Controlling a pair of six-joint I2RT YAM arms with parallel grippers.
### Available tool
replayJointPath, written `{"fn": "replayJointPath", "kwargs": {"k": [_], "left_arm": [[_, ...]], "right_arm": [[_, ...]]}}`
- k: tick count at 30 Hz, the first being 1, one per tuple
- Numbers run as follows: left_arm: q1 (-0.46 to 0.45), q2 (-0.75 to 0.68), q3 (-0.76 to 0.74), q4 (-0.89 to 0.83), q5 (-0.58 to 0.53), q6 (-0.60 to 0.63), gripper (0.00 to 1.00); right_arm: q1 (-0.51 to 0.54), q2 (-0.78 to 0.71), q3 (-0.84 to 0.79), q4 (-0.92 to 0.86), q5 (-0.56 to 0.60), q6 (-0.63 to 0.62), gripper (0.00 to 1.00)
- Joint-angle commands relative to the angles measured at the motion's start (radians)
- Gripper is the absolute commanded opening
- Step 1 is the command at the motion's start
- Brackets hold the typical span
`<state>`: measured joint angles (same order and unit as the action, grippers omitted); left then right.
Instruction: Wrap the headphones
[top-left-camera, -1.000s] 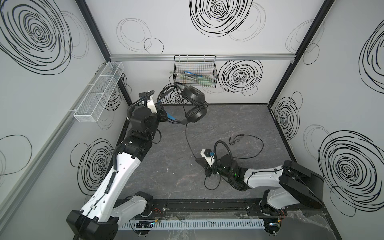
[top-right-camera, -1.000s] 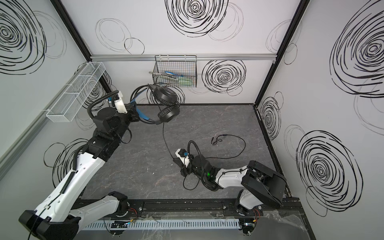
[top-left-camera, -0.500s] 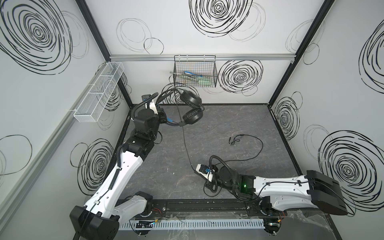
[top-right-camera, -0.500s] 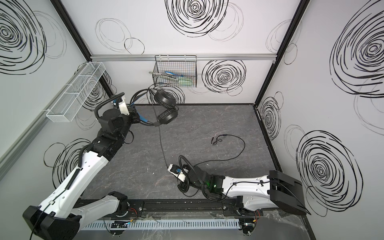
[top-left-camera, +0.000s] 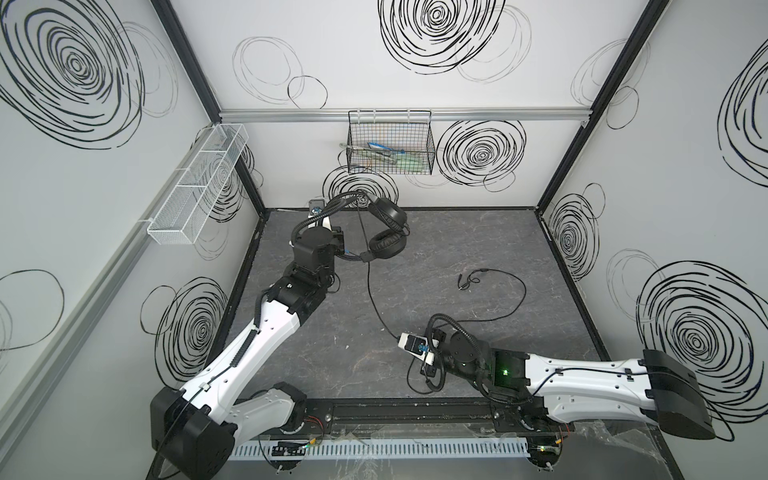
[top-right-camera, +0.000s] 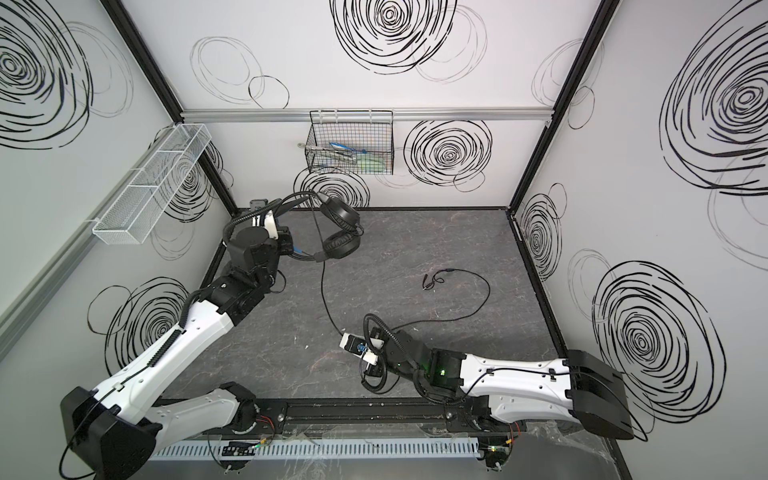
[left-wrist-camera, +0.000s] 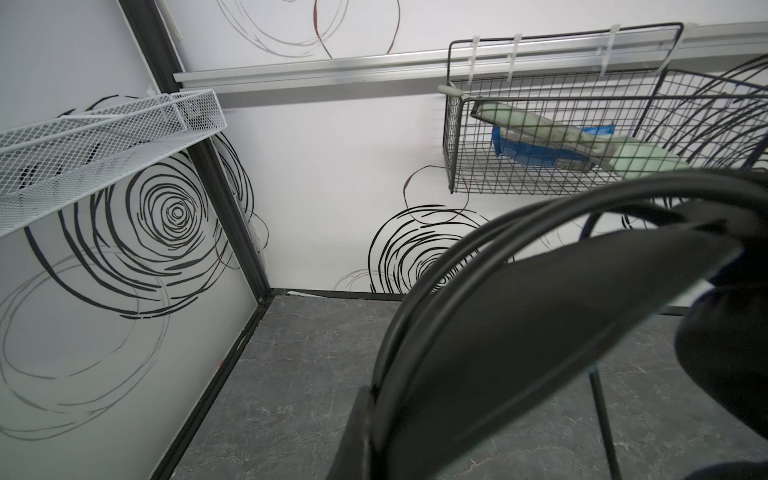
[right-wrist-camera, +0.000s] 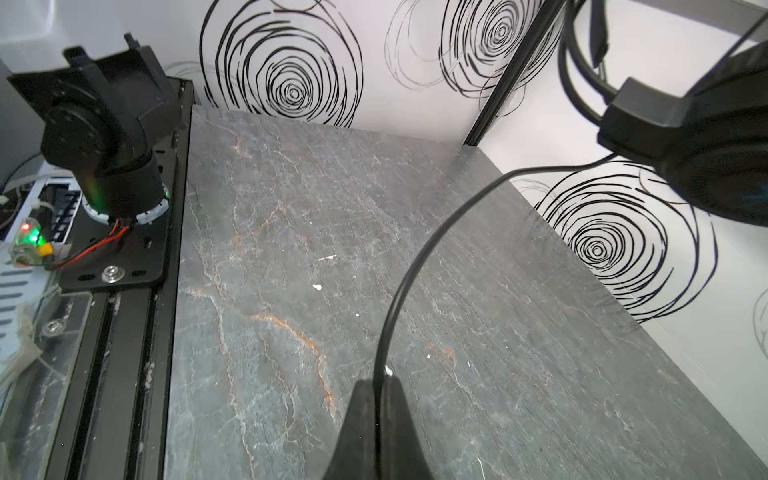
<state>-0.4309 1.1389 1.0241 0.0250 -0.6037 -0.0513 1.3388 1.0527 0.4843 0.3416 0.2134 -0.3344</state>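
The black headphones (top-left-camera: 387, 247) (top-right-camera: 340, 245) hang in the air near the back left corner. My left gripper (top-left-camera: 343, 252) (top-right-camera: 296, 250) is shut on their headband (left-wrist-camera: 540, 316), which fills the left wrist view beside one dark finger (left-wrist-camera: 357, 436). Their thin cable (top-left-camera: 369, 291) (top-right-camera: 323, 291) drops from a cup (right-wrist-camera: 706, 166) to my right gripper (top-left-camera: 400, 337) (top-right-camera: 343, 335), low over the front middle of the floor. The right gripper (right-wrist-camera: 378, 388) is shut on the cable (right-wrist-camera: 415, 257). The rest of the cable loops over the floor to the plug (top-left-camera: 461, 286).
A black wire basket (top-left-camera: 390, 145) with packets hangs on the back wall just above the headphones. A white mesh shelf (top-left-camera: 195, 187) runs along the left wall. The arms' black mounting rail (top-left-camera: 374, 415) borders the front of the grey floor.
The left gripper has brought the headphones a little lower. The right gripper has pulled the cable toward the front rail, and its arm has stretched out to the right.
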Motion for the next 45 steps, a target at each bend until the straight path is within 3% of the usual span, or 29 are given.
{"fn": "replayJointPath", "kwargs": {"k": [1,6,13,28,36,45], "left_arm": [[0.005,-0.007,0.011,0.156,-0.057,-0.032,0.00],[0.010,0.006,0.017,0.136,-0.019,-0.081,0.00],[0.088,-0.004,0.039,0.060,0.184,-0.260,0.00],[0.099,-0.039,0.056,0.015,0.321,-0.418,0.00],[0.100,-0.035,0.049,0.019,0.279,-0.396,0.00],[0.097,-0.023,0.003,0.054,0.151,-0.255,0.00]], "right_arm": [[0.015,-0.018,0.043,-0.033,-0.034,-0.025,0.00],[0.071,-0.008,0.047,-0.024,-0.035,-0.023,0.00],[0.129,0.089,0.065,-0.021,0.019,-0.019,0.00],[0.135,0.234,0.107,0.079,0.009,0.022,0.00],[0.186,0.266,0.159,0.055,0.023,0.019,0.00],[0.271,0.147,0.211,-0.057,0.082,-0.042,0.00]]}}
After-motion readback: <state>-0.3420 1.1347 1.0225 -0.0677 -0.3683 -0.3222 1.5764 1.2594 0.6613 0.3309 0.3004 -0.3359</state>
